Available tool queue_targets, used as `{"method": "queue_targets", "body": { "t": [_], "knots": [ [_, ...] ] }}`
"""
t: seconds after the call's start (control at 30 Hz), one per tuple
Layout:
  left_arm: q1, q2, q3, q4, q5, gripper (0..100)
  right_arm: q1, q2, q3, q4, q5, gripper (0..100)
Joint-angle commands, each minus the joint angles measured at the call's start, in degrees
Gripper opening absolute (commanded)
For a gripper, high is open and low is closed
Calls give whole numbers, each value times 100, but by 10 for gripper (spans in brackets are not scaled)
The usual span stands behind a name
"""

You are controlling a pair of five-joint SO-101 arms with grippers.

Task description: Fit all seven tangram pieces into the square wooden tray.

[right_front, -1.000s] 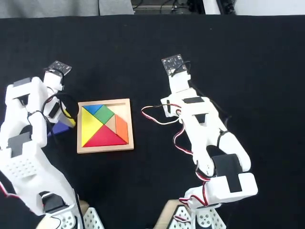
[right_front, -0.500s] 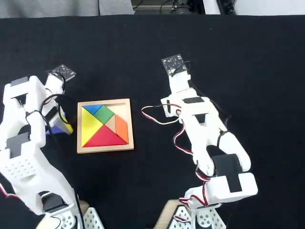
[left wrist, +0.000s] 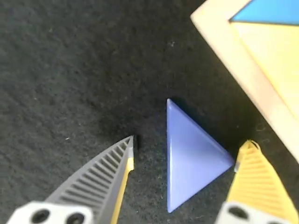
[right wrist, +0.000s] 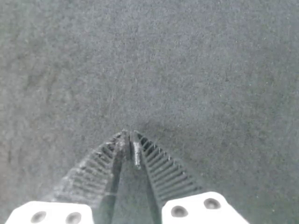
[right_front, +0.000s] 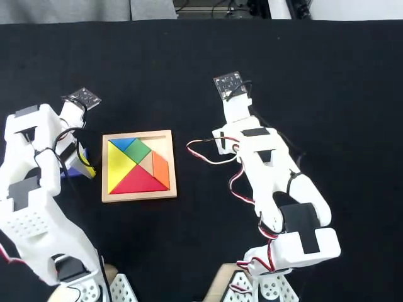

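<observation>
The square wooden tray [right_front: 138, 195] lies on the black table and holds blue, green, yellow, red, orange and tan pieces. A violet-blue triangle [left wrist: 191, 156] lies flat on the cloth just left of the tray [left wrist: 243, 74]; in the high view the triangle [right_front: 74, 170] peeks out under the left arm. My left gripper [left wrist: 189, 142] stands open low over it, one finger on each side of the triangle. My right gripper [right wrist: 128, 136] is shut and empty over bare cloth, right of the tray; its arm [right_front: 252, 145] rests mid-table.
A red and white cable loop [right_front: 208, 154] hangs off the right arm between it and the tray. Bare black cloth stretches behind and right of the tray.
The left arm has turned its wrist slightly, and its gripper has stayed low around the violet-blue triangle. The right arm has not moved.
</observation>
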Motion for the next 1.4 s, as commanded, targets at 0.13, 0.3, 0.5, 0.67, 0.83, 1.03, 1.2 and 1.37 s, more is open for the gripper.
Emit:
{"method": "queue_targets", "body": {
  "t": [0.13,0.3,0.5,0.67,0.83,1.03,1.2,1.37],
  "knots": [
    [13,-26,4,-149,-35,244,44,-40,-400,44,0,11],
    [22,-290,-40,369,-26,213,44,-40,-409,44,0,11],
    [251,-1081,-40,1125,26,210,44,-40,-409,44,0,11],
    [760,-2453,-40,1855,624,209,70,-48,-409,44,0,11],
    [1569,-3710,13,2224,2303,209,79,-75,-400,44,0,11],
    [2563,-4097,22,2321,5486,209,79,-75,-400,44,0,11],
    [3451,-4035,233,2031,7499,209,141,-75,-400,44,0,11],
    [3644,-3807,1068,879,8633,213,440,-92,-444,44,-44,11]
  ]
}}
